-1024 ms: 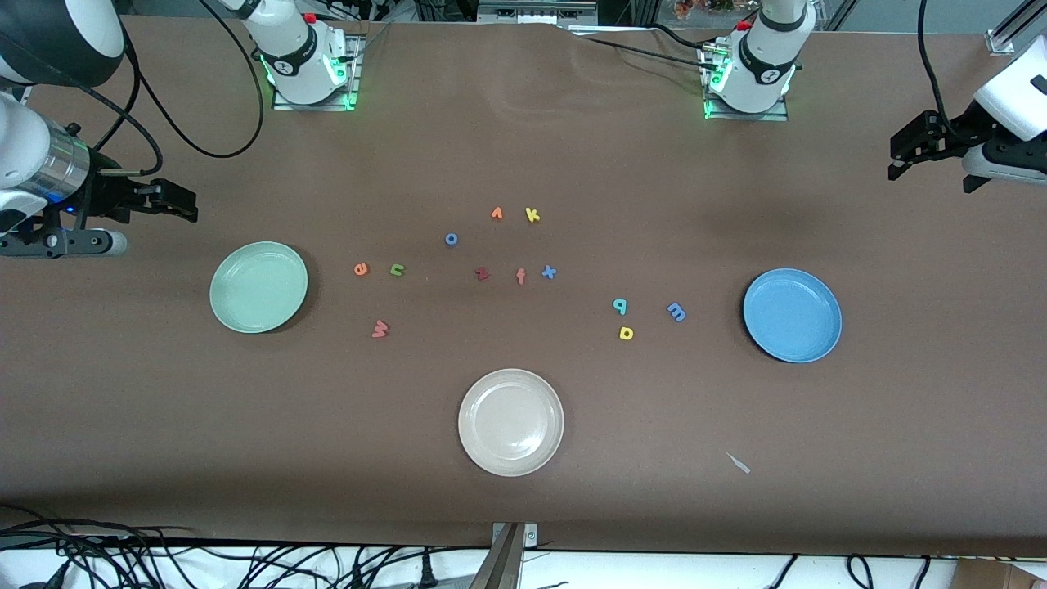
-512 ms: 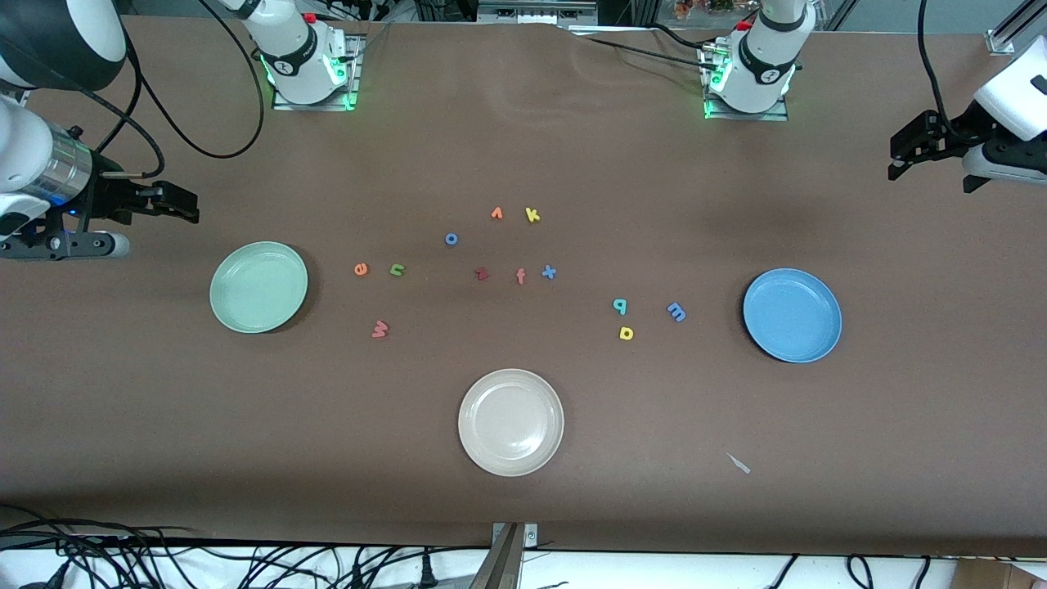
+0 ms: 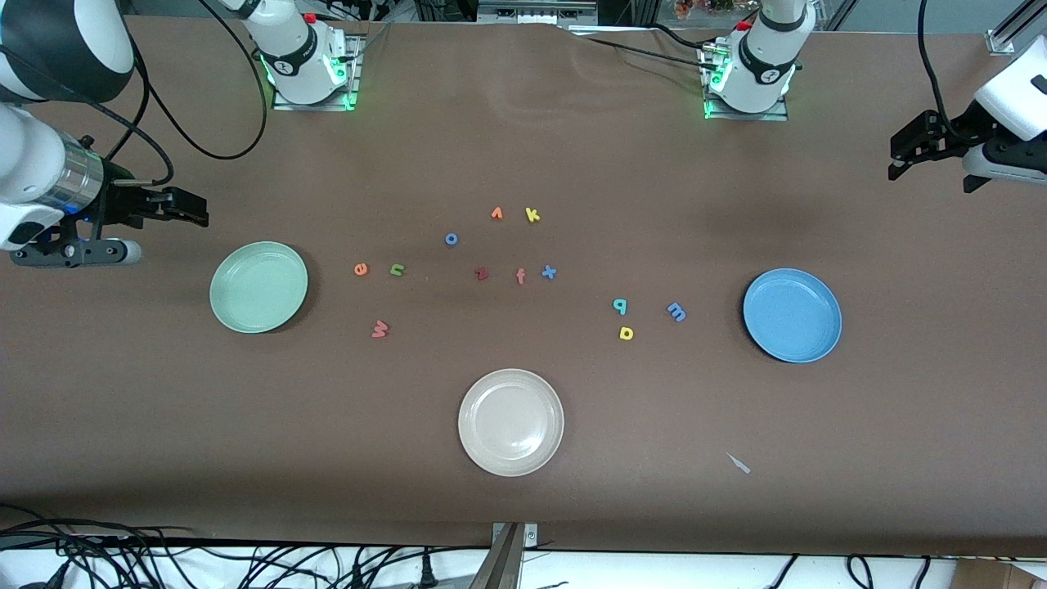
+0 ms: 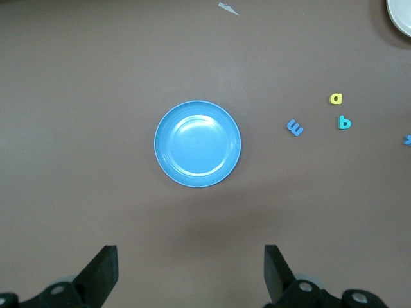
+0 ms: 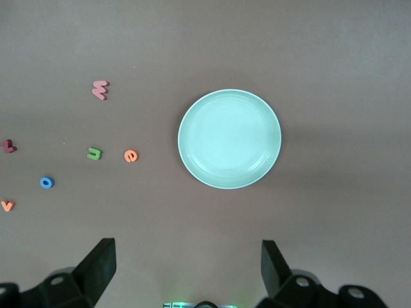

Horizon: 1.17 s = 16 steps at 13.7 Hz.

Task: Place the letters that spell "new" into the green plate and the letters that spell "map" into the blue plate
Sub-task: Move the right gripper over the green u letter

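Observation:
The green plate (image 3: 258, 286) (image 5: 229, 138) lies toward the right arm's end, holding nothing. Beside it on the table lie the orange e (image 3: 361, 269) (image 5: 130, 155), green n (image 3: 397, 269) (image 5: 94, 153) and pinkish w (image 3: 379, 329) (image 5: 100, 90). The blue plate (image 3: 792, 315) (image 4: 198, 144) lies toward the left arm's end, also bare. Close by it are the blue m (image 3: 676, 311) (image 4: 295, 128), teal p (image 3: 620, 307) (image 4: 344, 122) and yellow a (image 3: 626, 333) (image 4: 336, 99). My right gripper (image 3: 196, 210) (image 5: 187, 266) hangs open over bare table beside the green plate. My left gripper (image 3: 900, 159) (image 4: 191, 269) waits open over the table's end.
A beige-white plate (image 3: 510, 421) sits nearest the front camera. Mid-table lie a blue o (image 3: 451, 239), orange v (image 3: 496, 213), yellow k (image 3: 532, 215), dark red z (image 3: 482, 274), salmon f (image 3: 520, 276) and blue x (image 3: 549, 272). A pale scrap (image 3: 739, 463) lies near the front edge.
My right gripper has drifted a little toward the green plate. The left arm, plates and letters have not moved.

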Motion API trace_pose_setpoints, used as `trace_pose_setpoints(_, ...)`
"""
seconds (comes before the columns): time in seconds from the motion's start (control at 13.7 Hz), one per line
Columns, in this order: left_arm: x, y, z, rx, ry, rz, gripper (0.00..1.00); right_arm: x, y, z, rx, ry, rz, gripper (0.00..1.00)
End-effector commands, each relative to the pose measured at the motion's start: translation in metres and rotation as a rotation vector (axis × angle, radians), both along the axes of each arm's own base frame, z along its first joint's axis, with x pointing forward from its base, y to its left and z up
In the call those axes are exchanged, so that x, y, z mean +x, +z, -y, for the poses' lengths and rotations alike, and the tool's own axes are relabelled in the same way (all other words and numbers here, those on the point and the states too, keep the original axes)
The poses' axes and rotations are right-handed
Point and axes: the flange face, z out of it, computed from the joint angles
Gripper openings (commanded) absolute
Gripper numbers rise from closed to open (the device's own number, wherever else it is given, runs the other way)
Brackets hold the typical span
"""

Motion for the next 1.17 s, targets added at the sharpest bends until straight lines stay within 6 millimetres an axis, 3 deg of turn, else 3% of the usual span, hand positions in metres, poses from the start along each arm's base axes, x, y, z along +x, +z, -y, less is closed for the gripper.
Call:
trace_pose_setpoints(0.0,0.003,0.007,0.001,-0.027,-0.002,-0.003,1.0,-0.011,-0.003,-0.005,0.007,-0.038,-0.003,1.0)
trace_pose_setpoints(0.29,0.003,0.007,0.001,-0.027,-0.003,-0.003,1.0,-0.017,-0.005,-0.042,-0.01,-0.083,-0.01,1.0)
trace_pose_setpoints(0.59,0.003,0.007,0.002,-0.026,-0.005,-0.003,1.0,-0.027,-0.015,-0.092,-0.03,-0.137,0.004,1.0)
trace_pose_setpoints(0.8,0.003,0.007,0.001,-0.027,-0.003,-0.003,1.0,-0.027,-0.022,-0.108,-0.036,-0.189,0.019,1.0)
trace_pose_setpoints(1.1,0.002,0.007,0.002,-0.026,-0.005,-0.001,1.0,-0.03,-0.057,-0.127,-0.027,-0.237,0.059,1.0)
